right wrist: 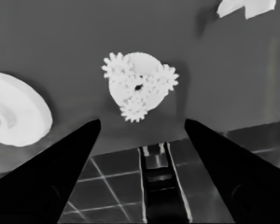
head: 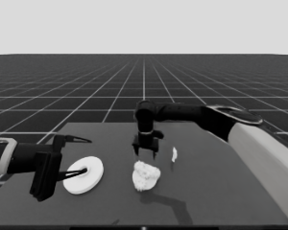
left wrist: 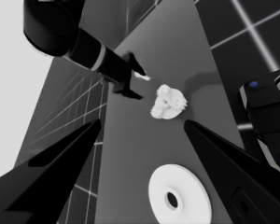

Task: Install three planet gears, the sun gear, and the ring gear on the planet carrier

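The smaller round part [right wrist: 137, 88] lies just ahead of my right gripper [right wrist: 140, 123], whose released fingers hold nothing. On it I count three toothed gears [right wrist: 135, 109] around the rim with a dark hole at the middle. I judge the larger round part [head: 84, 175] comes next; it lies under my parked left gripper [head: 74, 155], also spread and not gripping. My worry: it is a smooth, flat disc with a raised hub, so pointed fingers could slip, and lowering it tilted could knock gears loose. A thin white piece [head: 174, 154] stands just beside the right fingers.
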`<state>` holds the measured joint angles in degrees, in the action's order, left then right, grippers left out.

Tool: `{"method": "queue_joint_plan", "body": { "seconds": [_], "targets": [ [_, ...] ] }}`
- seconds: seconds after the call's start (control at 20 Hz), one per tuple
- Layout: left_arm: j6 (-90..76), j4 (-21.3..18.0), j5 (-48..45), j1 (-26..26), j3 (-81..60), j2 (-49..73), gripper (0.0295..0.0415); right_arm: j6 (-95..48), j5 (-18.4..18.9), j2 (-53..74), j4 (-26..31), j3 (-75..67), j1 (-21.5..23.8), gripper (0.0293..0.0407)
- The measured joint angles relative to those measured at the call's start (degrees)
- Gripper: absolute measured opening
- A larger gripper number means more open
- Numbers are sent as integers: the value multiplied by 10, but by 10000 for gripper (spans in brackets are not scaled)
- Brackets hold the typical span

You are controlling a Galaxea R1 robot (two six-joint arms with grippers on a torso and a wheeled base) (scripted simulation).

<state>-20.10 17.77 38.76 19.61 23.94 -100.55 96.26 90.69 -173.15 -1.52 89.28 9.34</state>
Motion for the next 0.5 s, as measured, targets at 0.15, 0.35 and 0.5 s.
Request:
{"method": "queue_joint_plan", "body": {
  "seconds": [0.15,0.35,0.5],
  "targets": [
    [0,0,0,0,0,0,385,-108,-2,-3,35,12,38,385],
    [0,0,0,0,0,0,385,-134,-3,-3,43,16,46,385],
    [0,0,0,0,0,0,385,-644,-183,531,-296,-519,-219,388]
  ]
}}
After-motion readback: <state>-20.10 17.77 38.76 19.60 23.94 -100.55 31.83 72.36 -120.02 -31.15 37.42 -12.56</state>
